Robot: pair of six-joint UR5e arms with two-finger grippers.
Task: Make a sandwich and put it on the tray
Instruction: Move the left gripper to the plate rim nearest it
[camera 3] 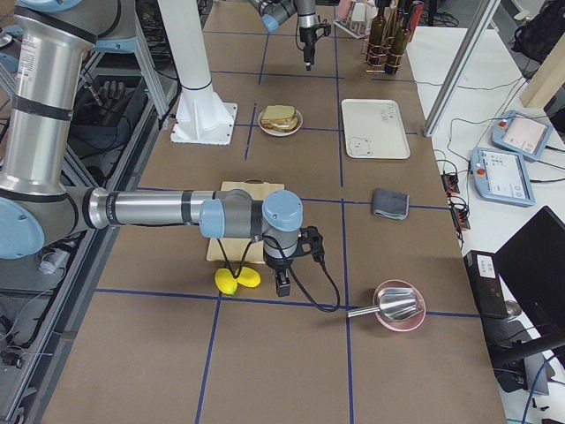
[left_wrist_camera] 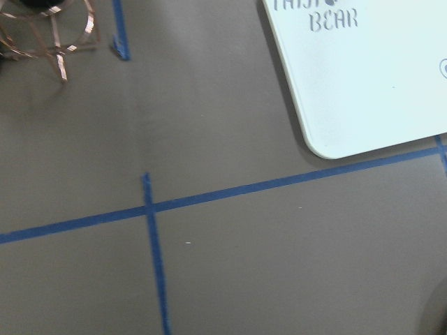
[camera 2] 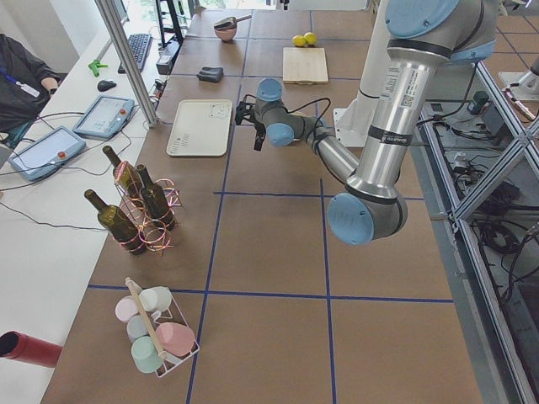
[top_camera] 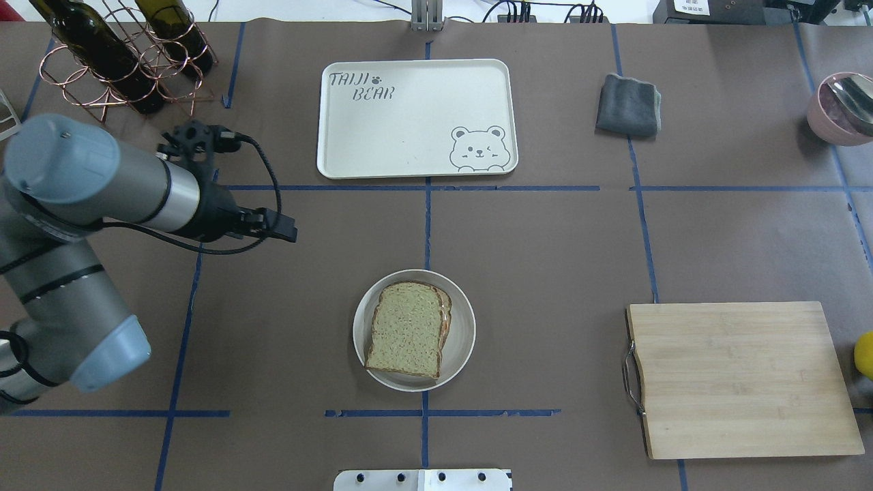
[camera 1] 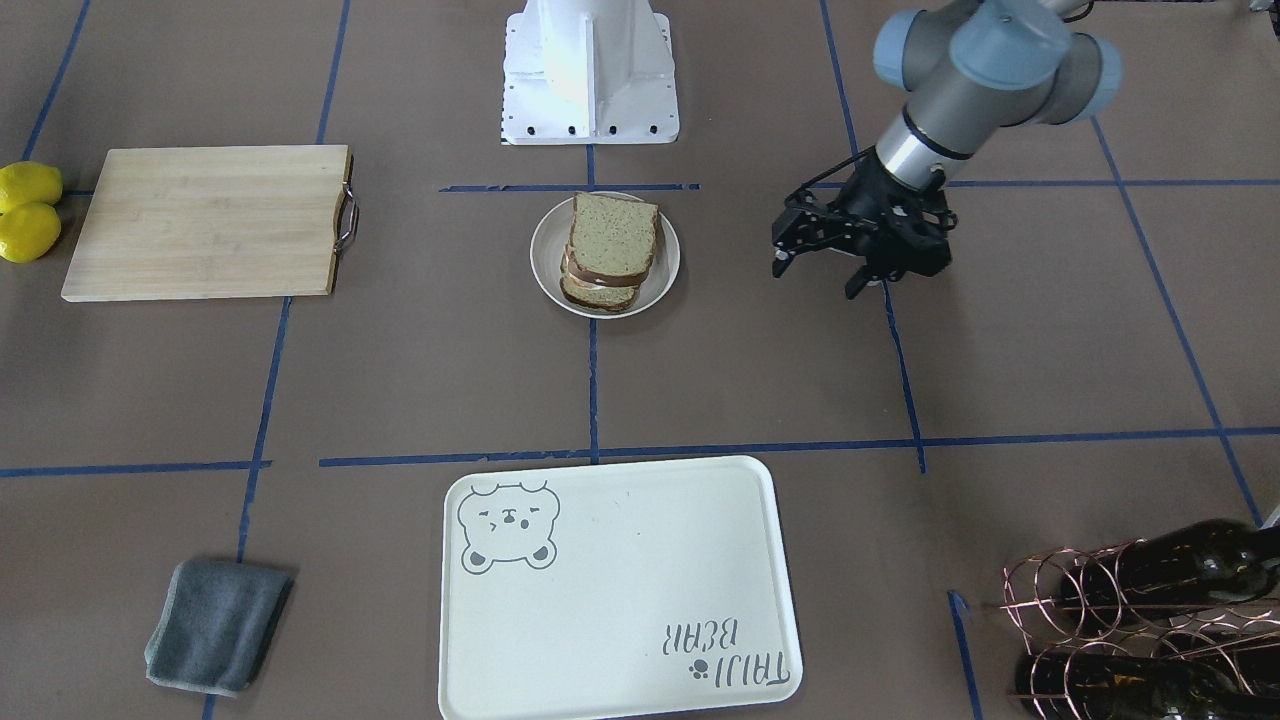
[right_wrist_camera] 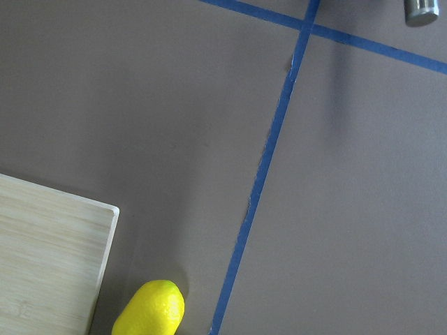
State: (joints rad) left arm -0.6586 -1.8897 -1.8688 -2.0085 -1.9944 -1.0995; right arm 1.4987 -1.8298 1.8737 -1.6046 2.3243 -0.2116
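The sandwich (camera 1: pixel 612 240) lies on a small round white plate (camera 1: pixel 545 270) at the table's middle: two tan speckled bread slices stacked, with a pale layer between them. The egg's yolk is hidden. It also shows in the overhead view (top_camera: pixel 408 329). The cream tray (camera 1: pixel 620 580) with its bear drawing lies bare beyond the plate (top_camera: pixel 409 123); its corner shows in the left wrist view (left_wrist_camera: pixel 370 77). My left gripper (camera 1: pixel 818 278) hovers over bare table beside the plate, open and empty. My right gripper (camera 3: pixel 282 284) is by the lemons, far from the sandwich; it is open and empty.
A wooden cutting board (top_camera: pixel 740 378) lies on my right, with two lemons (camera 1: pixel 28 210) past it. A grey cloth (top_camera: pixel 629 103) lies right of the tray. A copper wine rack with bottles (top_camera: pixel 116 61) stands at the far left. A pink bowl (top_camera: pixel 842 109) is at the far right.
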